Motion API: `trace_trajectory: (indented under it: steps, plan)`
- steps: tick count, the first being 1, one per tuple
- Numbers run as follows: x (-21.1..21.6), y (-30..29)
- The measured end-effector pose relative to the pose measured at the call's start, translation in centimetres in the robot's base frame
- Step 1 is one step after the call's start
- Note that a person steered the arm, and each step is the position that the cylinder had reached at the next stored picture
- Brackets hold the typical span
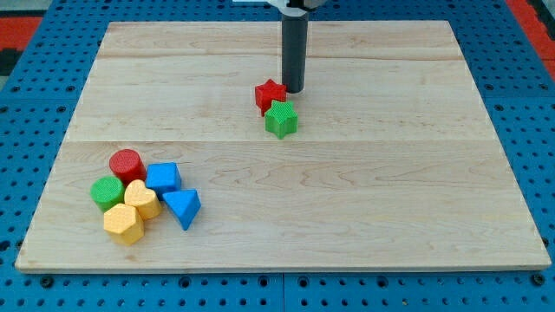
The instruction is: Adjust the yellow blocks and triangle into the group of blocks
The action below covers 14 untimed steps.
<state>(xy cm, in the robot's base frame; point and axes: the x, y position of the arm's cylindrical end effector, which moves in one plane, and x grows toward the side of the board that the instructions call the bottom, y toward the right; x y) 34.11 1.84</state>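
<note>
No jaws here: my tip (294, 90) rests just right of the red star (270, 94), with the green star (281, 120) touching it. Both yellow blocks (141, 198) (123, 224) and the blue triangle (183, 207) sit clustered near-left on the bench (390, 191).

High oblique view over whole board (486, 173)

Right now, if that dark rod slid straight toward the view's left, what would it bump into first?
My tip would almost at once meet the red star block, which sits right beside it, though depth makes the gap hard to judge.
</note>
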Motion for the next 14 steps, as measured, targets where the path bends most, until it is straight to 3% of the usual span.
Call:
trace_trajectory:
  steps: [2, 5, 7, 8, 9, 10, 11, 14]
  plan:
    - [-0.8, -13.5]
    - [7.5, -31.4]
    - [18.5, -32.3]
    - [26.1, -31.3]
    - [27.7, -28.8]
    - [27.7, -21.2]
    - [27.7, -17.5]
    - [24.2, -17.4]
